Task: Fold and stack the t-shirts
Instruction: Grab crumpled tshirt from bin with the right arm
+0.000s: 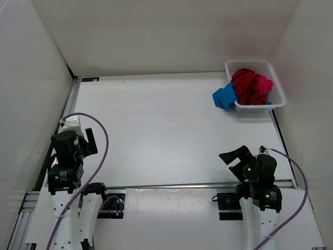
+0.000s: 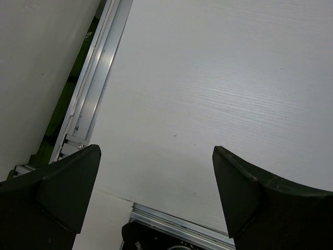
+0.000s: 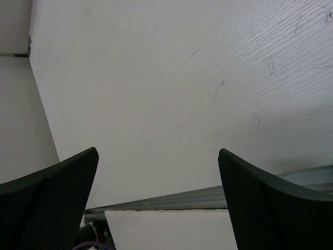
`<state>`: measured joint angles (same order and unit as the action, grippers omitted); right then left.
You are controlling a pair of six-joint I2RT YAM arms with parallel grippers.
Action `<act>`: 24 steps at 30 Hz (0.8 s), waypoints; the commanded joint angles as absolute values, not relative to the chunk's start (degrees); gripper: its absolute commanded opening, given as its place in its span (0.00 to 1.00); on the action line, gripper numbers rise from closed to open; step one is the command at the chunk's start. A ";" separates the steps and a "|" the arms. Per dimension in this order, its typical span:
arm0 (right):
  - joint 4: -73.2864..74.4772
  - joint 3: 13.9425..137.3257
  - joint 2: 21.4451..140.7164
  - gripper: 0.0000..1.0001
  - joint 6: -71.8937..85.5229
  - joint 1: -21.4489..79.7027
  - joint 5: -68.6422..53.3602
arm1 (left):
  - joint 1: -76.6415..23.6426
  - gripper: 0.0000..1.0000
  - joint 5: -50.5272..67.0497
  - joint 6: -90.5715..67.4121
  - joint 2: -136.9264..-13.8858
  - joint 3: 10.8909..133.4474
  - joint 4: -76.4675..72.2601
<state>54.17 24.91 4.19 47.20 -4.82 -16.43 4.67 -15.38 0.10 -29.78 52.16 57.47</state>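
White walls close off the back and both sides, and between them lies the pale, faintly ribbed surface (image 1: 166,130), bare across its middle. All three shirts sit at the far right corner in the white plastic mesh basket (image 1: 248,61). The dark red t-shirt (image 1: 247,86) is bunched in the middle, and the bright pink-magenta t-shirt (image 1: 266,83) is tucked against its right side. The bright blue t-shirt (image 1: 225,97) spills over the basket's left wall and down onto the surface.

Both arms are parked at the near edge. The left jaws are spread wide and grip nothing; my left wrist view shows only bare surface between them. The right jaws are likewise wide apart and hold nothing.

I judge the task has not started, so the step in hand is fetching the first shirt. The right arm (image 1: 260,177) is the nearer one. I would go for the blue shirt, pinching the part that lies outside the basket, then draw it up and toward the middle. The basket looks light, so a sideways tug could drag or tip it, and I cannot tell whether the blue cloth is caught under the red.

For room, the basket sits close to the right wall and the dark gap along that edge, so I would come in from the left. The metal rail (image 1: 70,101) runs along the left edge beside the left arm (image 1: 65,156). The open middle is where I would spread and fold.
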 commanded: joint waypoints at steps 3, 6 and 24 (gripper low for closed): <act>56.87 28.99 6.58 1.00 44.92 -4.83 -16.18 | 5.01 1.00 -14.94 0.00 -30.06 55.80 58.71; 52.31 33.03 10.62 1.00 39.74 -4.83 -13.72 | 5.01 1.00 -12.05 0.00 -30.06 58.70 58.71; 44.29 110.70 98.84 1.00 22.41 -3.08 12.47 | 5.01 1.00 -0.54 0.00 -49.12 75.32 52.82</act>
<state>43.70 101.08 89.03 24.51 -1.85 7.09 4.71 -6.37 0.03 -48.03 75.64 53.54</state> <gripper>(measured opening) 0.996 0.994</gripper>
